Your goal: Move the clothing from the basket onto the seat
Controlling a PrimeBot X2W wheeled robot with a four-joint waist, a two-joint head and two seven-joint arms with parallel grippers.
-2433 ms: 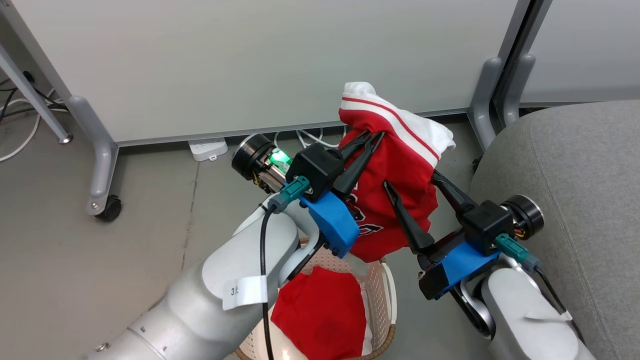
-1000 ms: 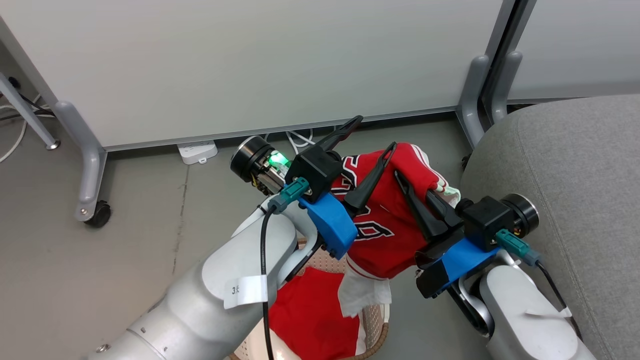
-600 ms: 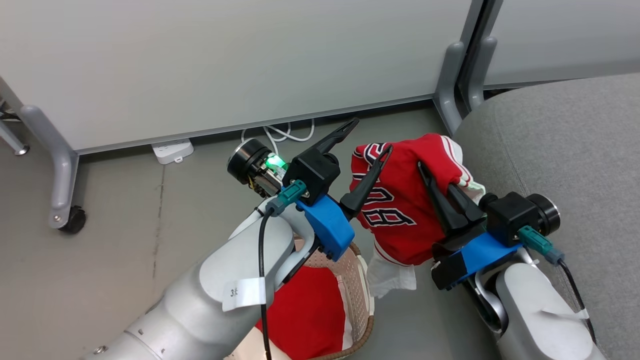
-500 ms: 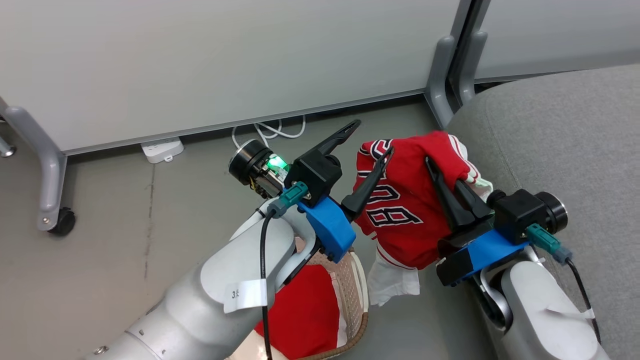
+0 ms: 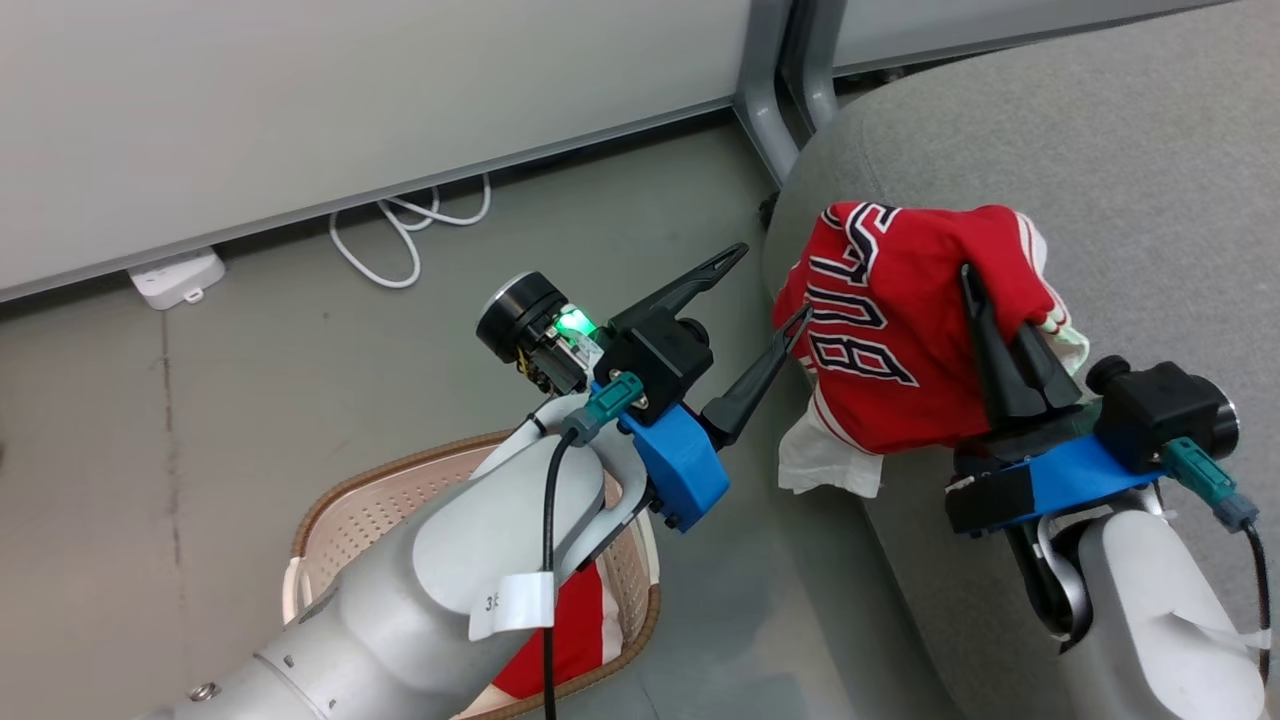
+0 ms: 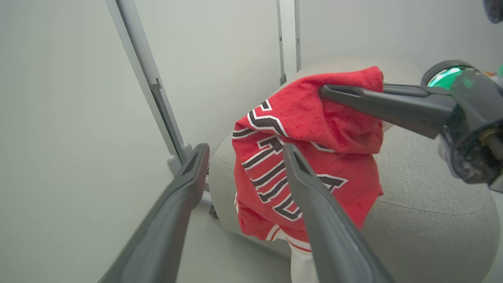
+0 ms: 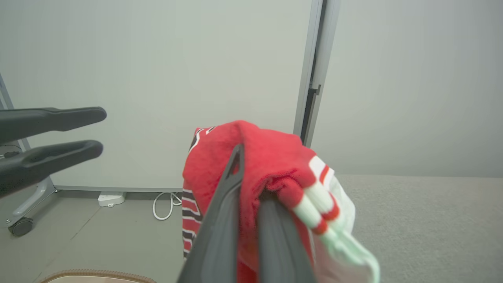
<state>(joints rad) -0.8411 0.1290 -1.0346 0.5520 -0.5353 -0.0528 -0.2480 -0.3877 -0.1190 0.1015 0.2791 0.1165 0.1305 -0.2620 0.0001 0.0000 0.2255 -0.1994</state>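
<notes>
At seat point(image 5: 1150, 130) edge, right pincer point(image 5: 990, 300) clamping jersey point(image 5: 880, 300)

Plain red garment point(image 5: 580, 625) mostly behind left forearm point(image 5: 470, 550)

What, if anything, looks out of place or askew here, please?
The red jersey with dark letters hangs bunched from the shut right gripper at the edge of the large grey fabric seat, white cloth dangling below. A plain red garment lies in the oval cream plastic basket.

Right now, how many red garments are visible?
2: the jersey in the right gripper, by the seat; a plain one in the basket, where the left arm may hide more.
</notes>
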